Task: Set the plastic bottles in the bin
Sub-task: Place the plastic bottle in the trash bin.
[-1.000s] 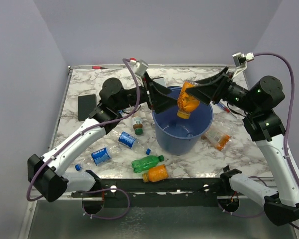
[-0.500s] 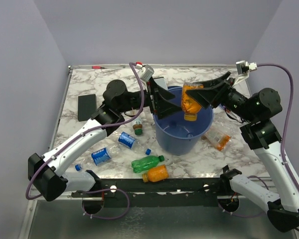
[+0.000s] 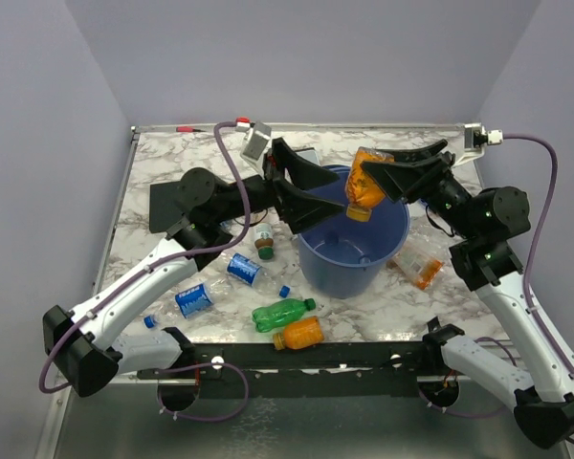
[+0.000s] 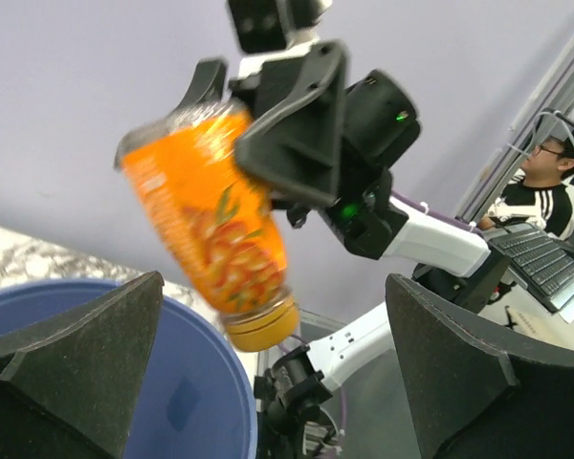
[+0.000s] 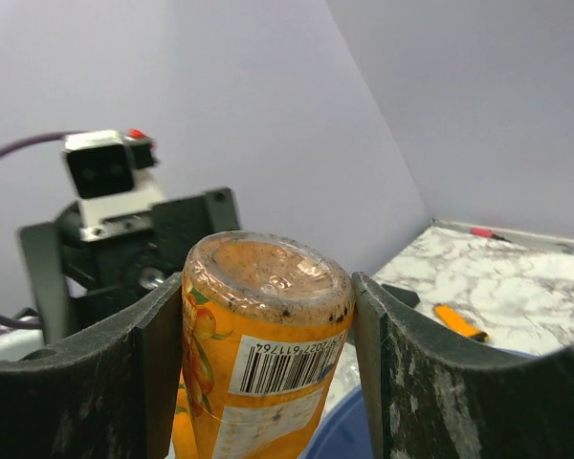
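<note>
Left of the bin (image 3: pixel 352 277), at its 7 to 9 o'clock: clear bottle (image 3: pixel 193 299), second clear one just beyond it, brown bottle (image 3: pixel 263 239), green bottle (image 3: pixel 282 313) and small orange bottle (image 3: pixel 299 333). None binned yet.

Left gripper (image 3: pixel 333 196): jaws spread wide, holding nothing, fingers poking over the bin's 10 o'clock rim.

Held bottle (image 3: pixel 362 191): orange, cap down, tilted, hanging over the 12 o'clock part of the opening. How far inside the far rim I can't tell.

Right gripper (image 3: pixel 378 176): jaws about half spread, clamped on that bottle's body near the base.

Crushed bottle (image 3: pixel 419 263) lies at the bin's 4 o'clock.

Risks:
- Release this close to the far rim: cap clips the edge and the bottle tips out at 12.
- Left fingers sit near the drop path, so the bottle could glance off them.
- The two grippers are near each other; either one reaching in could hit the other.
- A knocked rim shifts the bin.
</note>
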